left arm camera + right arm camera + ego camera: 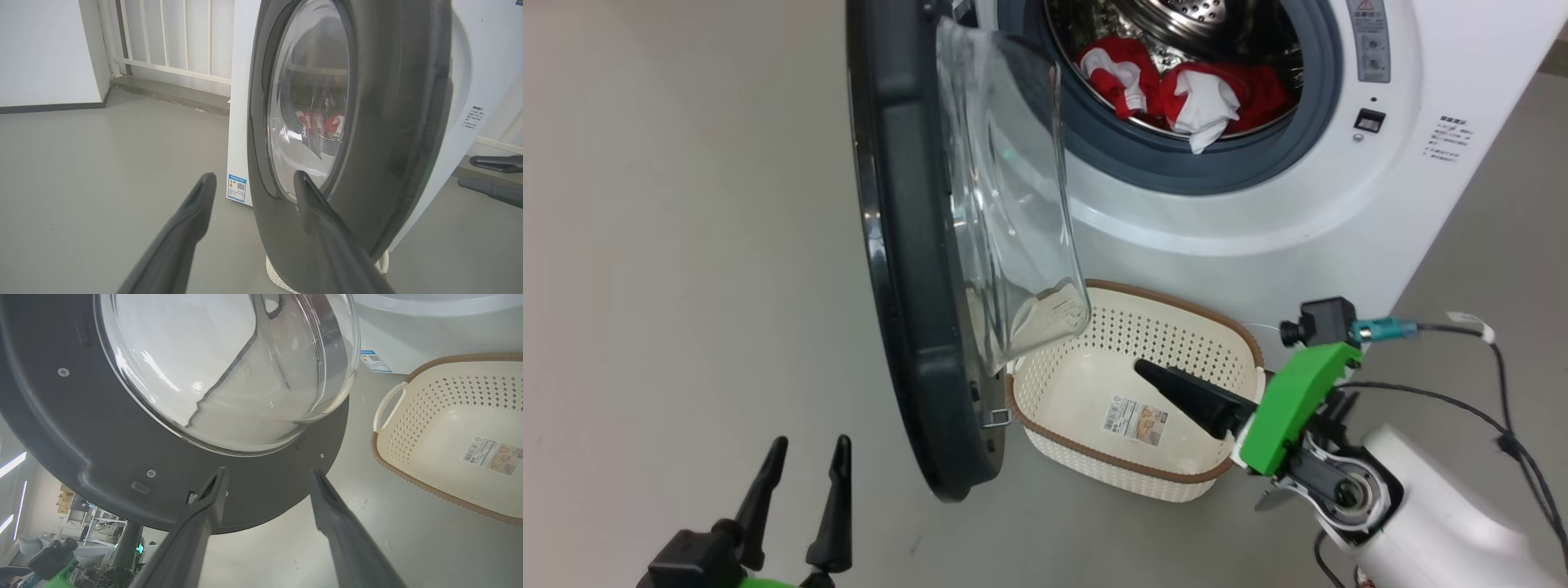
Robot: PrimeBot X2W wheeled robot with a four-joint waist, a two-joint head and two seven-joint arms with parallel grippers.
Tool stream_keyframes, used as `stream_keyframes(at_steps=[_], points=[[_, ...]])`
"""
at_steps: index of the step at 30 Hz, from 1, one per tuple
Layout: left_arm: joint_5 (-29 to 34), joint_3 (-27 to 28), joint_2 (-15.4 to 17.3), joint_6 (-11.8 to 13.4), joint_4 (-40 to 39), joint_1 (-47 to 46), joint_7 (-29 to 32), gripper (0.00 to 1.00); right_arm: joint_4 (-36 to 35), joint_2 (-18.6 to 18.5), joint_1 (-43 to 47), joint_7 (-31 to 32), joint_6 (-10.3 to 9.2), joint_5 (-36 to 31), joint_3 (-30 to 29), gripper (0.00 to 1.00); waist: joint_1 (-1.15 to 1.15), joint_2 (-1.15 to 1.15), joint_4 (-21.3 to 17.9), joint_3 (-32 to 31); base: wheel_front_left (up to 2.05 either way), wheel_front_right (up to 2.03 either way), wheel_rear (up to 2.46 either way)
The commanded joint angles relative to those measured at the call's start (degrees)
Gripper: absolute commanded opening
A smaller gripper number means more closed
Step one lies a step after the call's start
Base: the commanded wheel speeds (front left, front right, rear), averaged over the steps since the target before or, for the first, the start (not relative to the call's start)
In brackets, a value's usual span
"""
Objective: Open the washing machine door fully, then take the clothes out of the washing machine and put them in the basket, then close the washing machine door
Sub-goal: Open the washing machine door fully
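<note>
While left tool and right tool gape, red clothes fill a perforated drum.

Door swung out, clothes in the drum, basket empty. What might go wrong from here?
The washing machine door bulges its glass bowl close to the basket, so dropped clothes may catch on it or fall outside.
The open right claw points at the door's inner face; lifting toward the drum, it might strike the glass.
The clothes lie in two bunches; one grab likely leaves some behind.
</note>
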Motion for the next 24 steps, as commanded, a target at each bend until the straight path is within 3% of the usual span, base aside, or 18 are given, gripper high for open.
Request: stream_keyframes(at_steps=[1,24], points=[[0.65,2.33,0.81,-0.18,-0.96,-0.19,-0.68,1.0,-1.34,-0.5,0.71,-1.44,0.29,-1.19,0.81,1.0,0.0,0.0,-0.51,-0.55,0.0,0.0,0.0],[1.28,4.79,0.81,-0.81,0.47,0.92,-0.68,1.0,2.31,-6.4,4.77,-27.33,0.29,-11.51,10.47,1.0,0.0,0.0,-3.47,-1.26,0.0,0.0,0.0]])
